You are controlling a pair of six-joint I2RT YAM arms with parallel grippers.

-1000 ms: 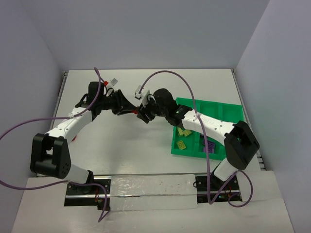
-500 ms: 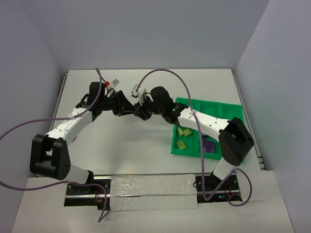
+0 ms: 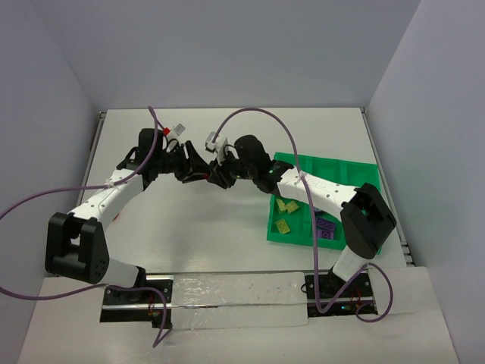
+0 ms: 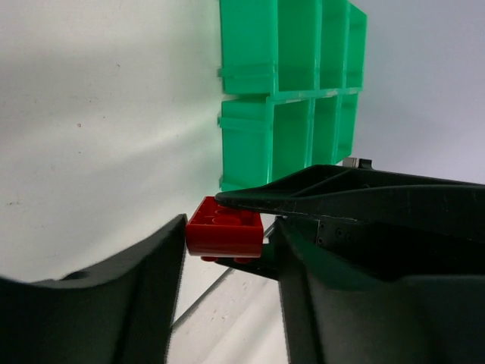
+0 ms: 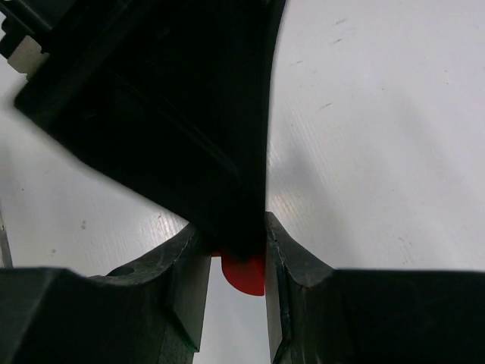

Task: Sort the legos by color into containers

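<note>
1. Left gripper (image 3: 201, 174): a second ago it was clamped on the red brick (image 4: 225, 226). Its jaws have now parted. In the left wrist view the brick touches one finger, and a thin gap shows at the other. Log it as released, or very nearly so.
2. Red brick: it is held in the air over the mid-table (image 3: 227, 227), left of the green tray (image 3: 326, 164) and clear of it. It has not dropped during the exchange.
3. Right gripper (image 3: 215, 177): it was partly open a second ago and has since closed partway. The right wrist view shows a sliver of red pinched between its fingertips, right under the left tool's black finger. You now hold the brick with this arm.
4. Reading: this looks like a left-to-right handover at the moment of transfer. Draw the left arm straight back before you swing right, because the fingers are interleaved and a sideways pull could twist the brick loose.
5. Tray: yellow-green bricks (image 3: 286, 206) lie in its left column, and purple bricks (image 3: 327, 227) lie one column to the right. No red is visible inside yet, so you probably want an unused compartment for this brick.
</note>
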